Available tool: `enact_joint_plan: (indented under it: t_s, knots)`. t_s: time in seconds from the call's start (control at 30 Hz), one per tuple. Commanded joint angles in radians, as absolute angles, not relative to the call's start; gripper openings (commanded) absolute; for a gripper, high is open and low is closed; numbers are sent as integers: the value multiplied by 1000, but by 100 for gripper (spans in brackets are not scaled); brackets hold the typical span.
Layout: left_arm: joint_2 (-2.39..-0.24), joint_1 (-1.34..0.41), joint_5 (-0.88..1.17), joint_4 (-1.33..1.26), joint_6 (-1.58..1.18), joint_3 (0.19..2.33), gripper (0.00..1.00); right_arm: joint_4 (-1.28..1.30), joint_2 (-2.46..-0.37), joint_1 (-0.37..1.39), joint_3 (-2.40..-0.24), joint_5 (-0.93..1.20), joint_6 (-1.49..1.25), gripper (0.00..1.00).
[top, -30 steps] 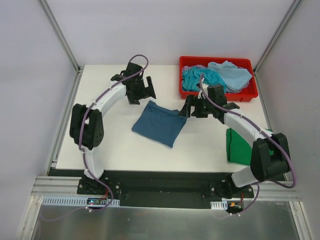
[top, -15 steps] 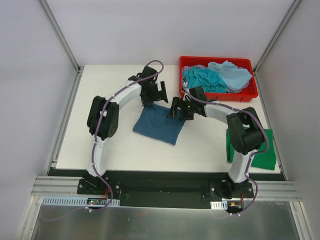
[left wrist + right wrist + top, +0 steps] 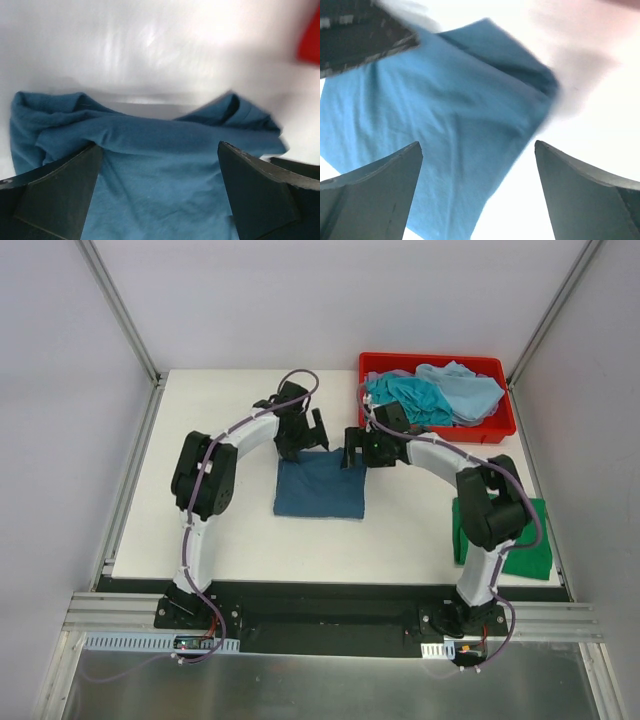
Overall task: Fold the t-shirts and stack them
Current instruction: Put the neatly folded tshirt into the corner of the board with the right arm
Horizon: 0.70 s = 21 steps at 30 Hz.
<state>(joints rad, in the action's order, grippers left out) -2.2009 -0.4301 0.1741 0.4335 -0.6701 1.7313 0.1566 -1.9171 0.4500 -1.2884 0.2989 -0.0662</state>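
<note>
A folded dark teal-blue t-shirt [image 3: 320,490] lies flat and square-on in the middle of the white table. My left gripper [image 3: 305,440] is open just above its far left edge. In the left wrist view [image 3: 159,147] the shirt [image 3: 160,190] fills the gap between the spread fingers. My right gripper [image 3: 355,452] is open over the far right corner. In the right wrist view [image 3: 477,145] the shirt [image 3: 435,130] lies below and to the left. A folded green t-shirt [image 3: 530,555] lies at the right edge, partly behind my right arm.
A red plastic bin [image 3: 480,430] at the back right holds a crumpled turquoise shirt [image 3: 405,398] and a pale blue shirt [image 3: 465,388]. Grey enclosure walls and metal posts surround the table. A corner of the bin [image 3: 310,40] shows in the left wrist view.
The blue shirt has turned from a tilted diamond to square-on. Both grippers have come in from the sides to its far edge. My right arm has swung left and uncovered more of the green shirt.
</note>
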Motion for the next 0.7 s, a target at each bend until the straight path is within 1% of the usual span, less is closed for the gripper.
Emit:
enact_joint_plan:
  t_s: [0.0, 0.1, 0.17, 0.2, 0.27, 0.3, 0.37, 0.47, 0.57, 0.67]
  knots:
    - [-1958, -434, 123, 548, -690, 1554, 99, 344, -1637, 485, -1332, 29, 75, 96]
    - [-1768, -442, 32, 549, -667, 1464, 99, 292, -1404, 525, -1218, -93, 54, 96]
    - [-1671, -440, -41, 549, -655, 1424, 99, 177, -1249, 523, -1055, -112, 2, 96]
    - [-1614, -440, -82, 549, -647, 1407, 99, 85, -1183, 523, -984, -127, -67, 96]
    - [-1547, -437, -127, 551, -637, 1372, 99, -74, -1064, 514, -832, -123, -104, 96]
    - [-1516, -436, -143, 554, -634, 1353, 99, -92, -1043, 506, -809, -92, -97, 96]
    - [-1459, -428, -156, 560, -630, 1309, 99, 19, -1052, 505, -839, -16, -77, 96]
    - [-1369, -414, -187, 566, -659, 1203, 99, 216, -1153, 505, -951, 116, -86, 96]
    - [-1293, -390, -199, 566, -686, 1096, 99, 345, -1306, 509, -1049, 161, -133, 96]
    - [-1240, -362, -173, 566, -703, 1008, 99, 417, -1464, 529, -1143, 129, -150, 97]
